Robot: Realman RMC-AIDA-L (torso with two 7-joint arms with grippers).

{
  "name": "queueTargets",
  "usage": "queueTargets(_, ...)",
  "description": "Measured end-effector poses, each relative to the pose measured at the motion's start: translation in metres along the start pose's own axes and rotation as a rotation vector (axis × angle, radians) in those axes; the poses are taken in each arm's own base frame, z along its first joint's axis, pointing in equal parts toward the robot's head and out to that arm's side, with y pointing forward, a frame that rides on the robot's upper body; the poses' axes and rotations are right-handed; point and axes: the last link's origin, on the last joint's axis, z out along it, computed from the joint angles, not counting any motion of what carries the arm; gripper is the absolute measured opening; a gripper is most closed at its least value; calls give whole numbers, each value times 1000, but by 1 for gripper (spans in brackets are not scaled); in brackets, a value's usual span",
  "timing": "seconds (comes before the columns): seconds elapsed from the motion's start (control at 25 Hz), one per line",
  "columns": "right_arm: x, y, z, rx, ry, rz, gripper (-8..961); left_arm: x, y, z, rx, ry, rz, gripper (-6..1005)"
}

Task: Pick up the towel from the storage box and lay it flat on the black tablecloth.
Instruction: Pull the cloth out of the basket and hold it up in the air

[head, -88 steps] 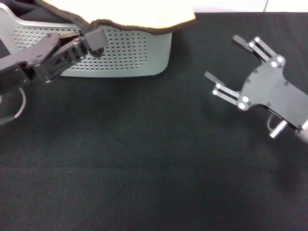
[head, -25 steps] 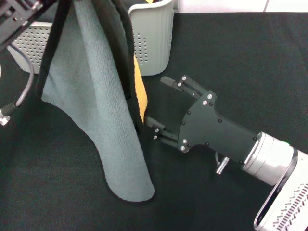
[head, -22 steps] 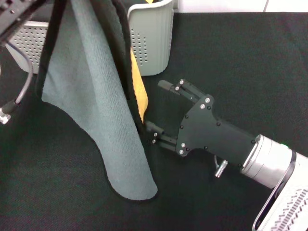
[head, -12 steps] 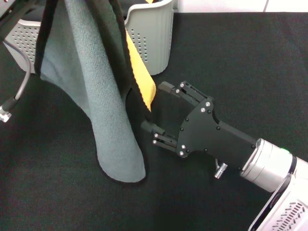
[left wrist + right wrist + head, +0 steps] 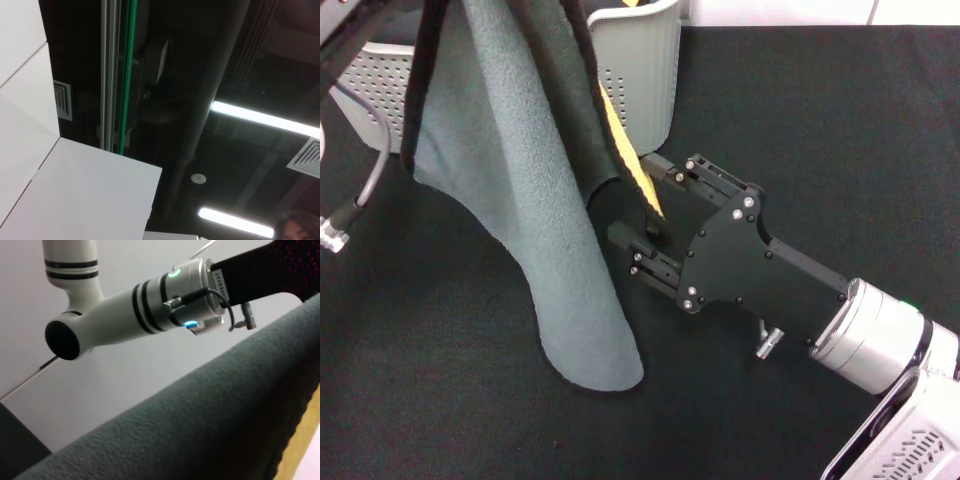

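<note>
The towel (image 5: 520,180) hangs in the air from the top left, grey-green face toward me, its low tip touching the black tablecloth (image 5: 820,130). Its yellow face shows along a black-edged corner (image 5: 638,178). Only a bit of my left gripper (image 5: 345,25) shows at the top left corner, and it holds the towel up. My right gripper (image 5: 642,205) is open, with that yellow corner between its fingers (image 5: 670,167). The storage box (image 5: 642,80) stands behind the towel. The right wrist view shows the towel (image 5: 200,425) close up.
A cable with a metal plug (image 5: 335,235) hangs at the left. My left arm's white forearm (image 5: 125,307) shows in the right wrist view. The left wrist view shows ceiling lights (image 5: 260,117), white panels and part of a person's head. Bare tablecloth lies at the front and the right.
The towel was lifted out of the storage box. In the last second my right gripper has moved left, and the yellow corner now lies between its open fingers.
</note>
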Motion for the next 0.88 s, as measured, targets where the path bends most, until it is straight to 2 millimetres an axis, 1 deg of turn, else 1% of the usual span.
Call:
queueTargets(0.12,-1,2,-2,-5,0,-6,662,2,0,-1,4,6,7,39)
queueTargets(0.32,-3,6,-9,9,11,3,615,5,1,-4,18,17,22,38)
queueTargets(0.56,-2,4,-10,24,18,10,561,4,1,-5,19,17,20,38)
queueTargets(0.88,-2,7,-11,18,21,16,467,3,1,-7,28,21,15,38)
